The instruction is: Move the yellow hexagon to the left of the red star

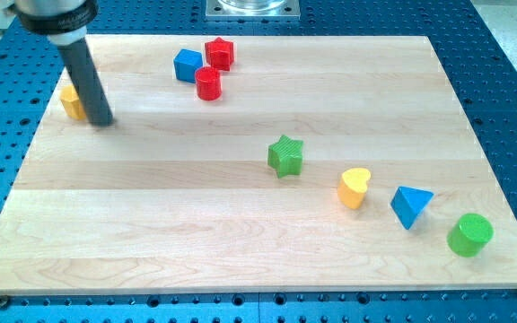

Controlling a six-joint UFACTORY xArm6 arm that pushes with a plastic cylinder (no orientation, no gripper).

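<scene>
The yellow hexagon [71, 102] lies near the board's left edge in the upper left, partly hidden behind my rod. My tip [100, 120] rests on the board touching the hexagon's right side. The red star [219, 53] sits near the top edge, well to the right of the hexagon.
A blue block [188, 65] and a red cylinder [208, 83] sit close beside the red star. A green star [285, 155] is mid-board. A yellow heart [354, 187], blue triangle [410, 205] and green cylinder [469, 235] line the lower right.
</scene>
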